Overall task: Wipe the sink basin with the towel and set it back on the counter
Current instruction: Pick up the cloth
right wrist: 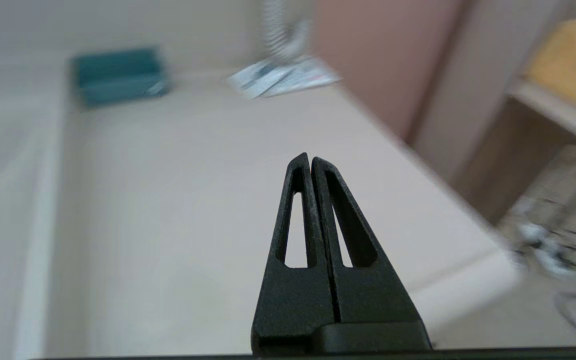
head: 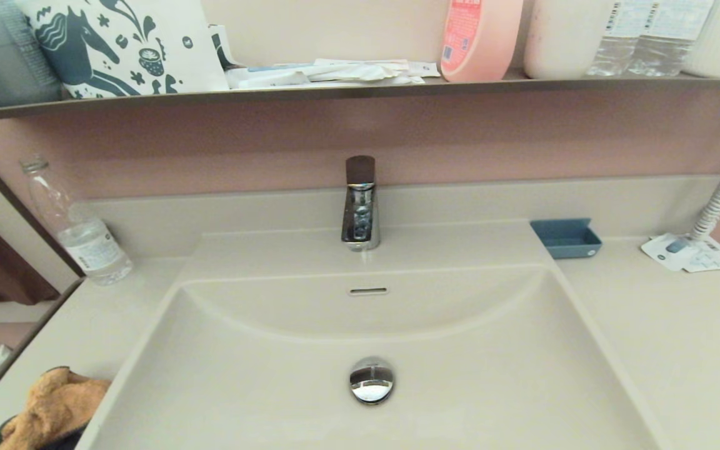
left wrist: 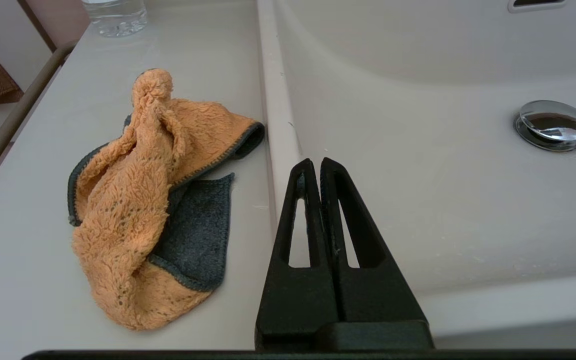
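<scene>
The orange-tan towel [left wrist: 138,200] lies crumpled on the counter [left wrist: 28,250] left of the sink basin [left wrist: 418,165], its dark grey backing showing. In the head view the towel [head: 54,406] sits at the bottom left corner of the counter [head: 679,325]. The basin [head: 366,325] holds a chrome drain plug [head: 371,379] and an overflow slot [head: 367,290]. My left gripper [left wrist: 316,161] is shut and empty, hovering over the basin's left rim beside the towel without touching it. My right gripper [right wrist: 309,157] is shut and empty above the right counter.
A chrome faucet [head: 360,206] stands behind the basin. A clear water bottle [head: 79,231] is at the back left, a blue soap dish [head: 565,237] and a paper leaflet [head: 691,252] at the back right. A shelf [head: 360,90] with bottles runs above.
</scene>
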`<state>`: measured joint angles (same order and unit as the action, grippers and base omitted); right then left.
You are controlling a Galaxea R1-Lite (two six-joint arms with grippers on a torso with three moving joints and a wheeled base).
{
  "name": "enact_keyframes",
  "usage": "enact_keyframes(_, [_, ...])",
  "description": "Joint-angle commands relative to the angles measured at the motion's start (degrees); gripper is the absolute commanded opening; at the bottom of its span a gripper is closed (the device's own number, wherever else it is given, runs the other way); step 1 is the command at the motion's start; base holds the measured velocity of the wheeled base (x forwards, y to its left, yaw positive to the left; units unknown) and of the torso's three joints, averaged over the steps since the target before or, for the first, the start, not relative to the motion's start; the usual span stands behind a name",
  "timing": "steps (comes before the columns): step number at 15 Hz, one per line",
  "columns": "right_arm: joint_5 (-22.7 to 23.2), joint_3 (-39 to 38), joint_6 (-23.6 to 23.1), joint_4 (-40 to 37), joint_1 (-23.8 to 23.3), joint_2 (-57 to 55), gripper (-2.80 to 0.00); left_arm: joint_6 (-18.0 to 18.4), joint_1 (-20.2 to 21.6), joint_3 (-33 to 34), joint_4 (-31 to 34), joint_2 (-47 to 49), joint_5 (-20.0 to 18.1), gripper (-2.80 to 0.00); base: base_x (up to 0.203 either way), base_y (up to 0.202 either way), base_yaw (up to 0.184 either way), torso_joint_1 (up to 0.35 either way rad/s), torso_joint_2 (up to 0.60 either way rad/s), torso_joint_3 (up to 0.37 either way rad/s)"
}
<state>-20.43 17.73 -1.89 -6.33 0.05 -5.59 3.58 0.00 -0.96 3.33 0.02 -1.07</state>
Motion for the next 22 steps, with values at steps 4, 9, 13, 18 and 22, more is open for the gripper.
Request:
enact_keyframes(4, [11.92, -11.84, 3.54, 1.14, 0.13, 5.57, -2.8, 0.02, 0.0, 0.0, 0.01, -0.02, 0.02, -2.8, 0.0, 0.0, 0.0, 0.0, 0.0, 0.0])
enact_keyframes(9, [19.91, -15.58, -2.87, 1.39, 0.13, 5.59, -2.8, 0.02, 0.0, 0.0, 0.01, -0.02, 0.02, -2.8, 0.0, 0.0, 0.0, 0.0, 0.0, 0.0])
enact_keyframes(13, [21.31, -16.59, -2.55, 3.43, 0.13, 5.59, -2.8, 0.02, 0.0, 0.0, 0.01, -0.02, 0.02, -2.8, 0.0, 0.0, 0.0, 0.0, 0.0, 0.0])
enact_keyframes(18, [20.7, -16.59, 0.13, 3.52, 0.13, 5.59, -2.8, 0.02, 0.0, 0.0, 0.01, -0.02, 0.02, -2.8, 0.0, 0.0, 0.0, 0.0, 0.0, 0.0])
enact_keyframes(22, [20.67, -16.59, 0.57, 3.52, 0.13, 5.59, -2.8, 0.55, 0.0, 0.0, 0.01, -0.02, -0.07, -2.8, 0.0, 0.0, 0.0, 0.0, 0.0, 0.0])
